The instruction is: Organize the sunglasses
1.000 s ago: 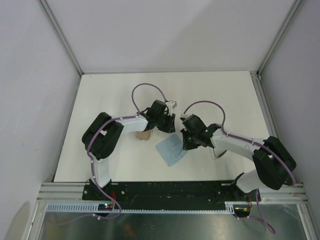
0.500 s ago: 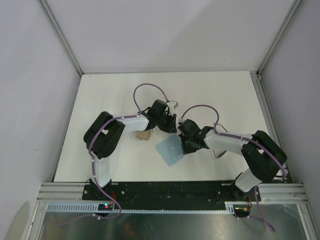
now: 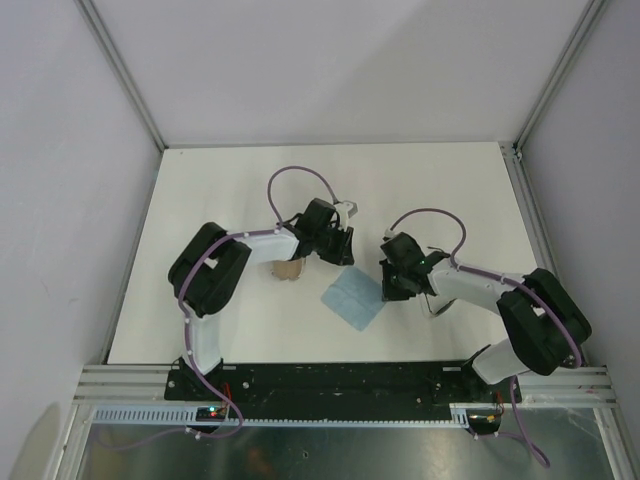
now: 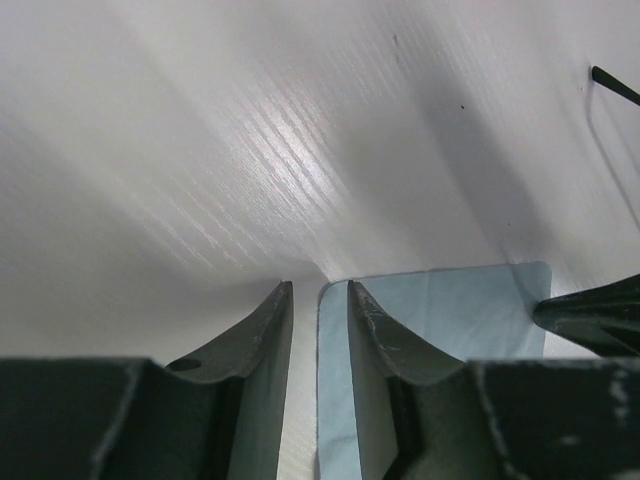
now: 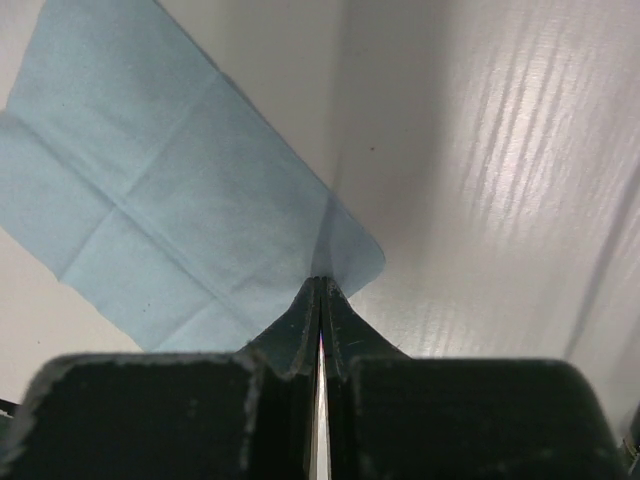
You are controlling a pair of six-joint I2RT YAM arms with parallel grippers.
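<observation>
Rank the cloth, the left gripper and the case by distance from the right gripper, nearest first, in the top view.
1. The cloth: its corner lies flat under the shut tips of the right gripper, and it spreads to that gripper's left.
2. The left gripper: farther back and to the left, beyond the cloth.
3. The case: farthest left, partly covered from above.

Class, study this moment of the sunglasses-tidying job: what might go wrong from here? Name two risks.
1. The right fingers are shut right at the corner of the light blue cloth, so any sideways move may drag or bunch it.
2. The sunglasses lie just beyond the cloth, close to the right arm, which might knock their thin frame.
</observation>
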